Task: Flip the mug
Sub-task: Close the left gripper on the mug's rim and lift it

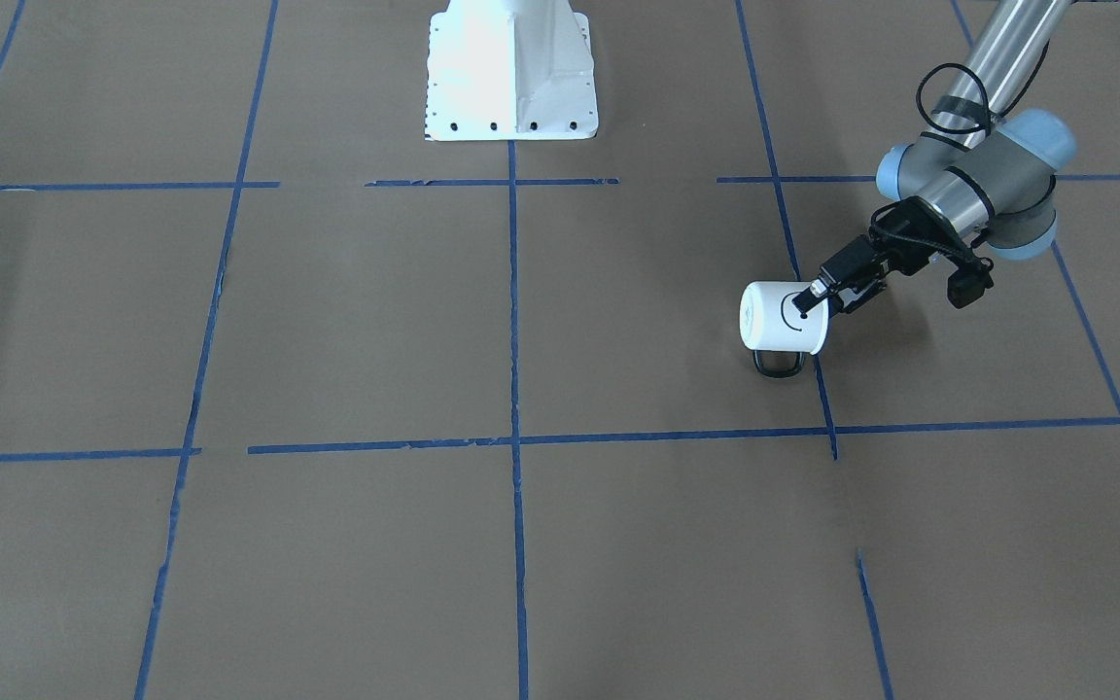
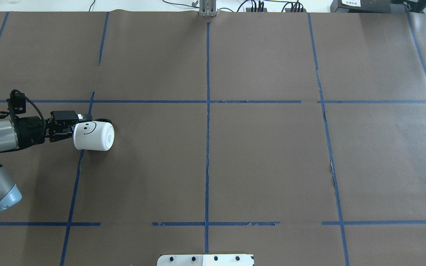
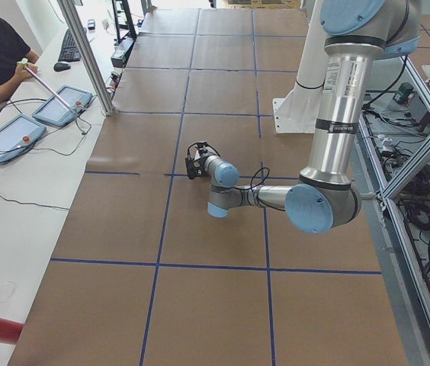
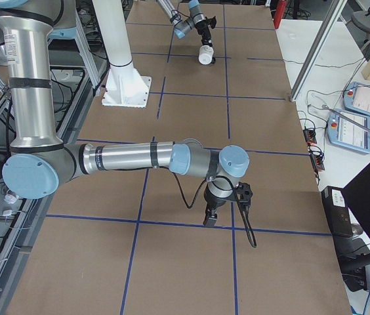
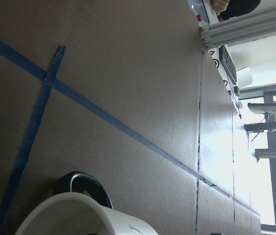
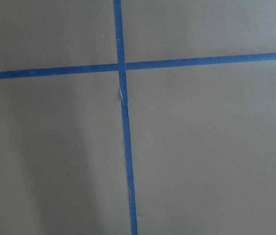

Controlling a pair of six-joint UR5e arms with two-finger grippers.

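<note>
Left gripper (image 1: 806, 303) is closing on the mug (image 1: 782, 318) at the end nearest the arm. One black finger lies along the outside wall, just beside the smiley face (image 2: 87, 128), and the other finger is hidden from where I stand. The white mug is tipped on its side, with its flat end turned away from the arm toward the middle of the table (image 2: 272, 166). Its black handle (image 1: 779, 363) sticks out toward the operators' side. It sits over a blue tape line (image 2: 74, 184) on the robot's left part of the brown surface; I cannot tell whether it touches the paper or hangs just above it.

Far across the table, the right gripper (image 4: 210, 220) points straight down near a tape crossing. I cannot tell whether its fingers are spread or together.
</note>
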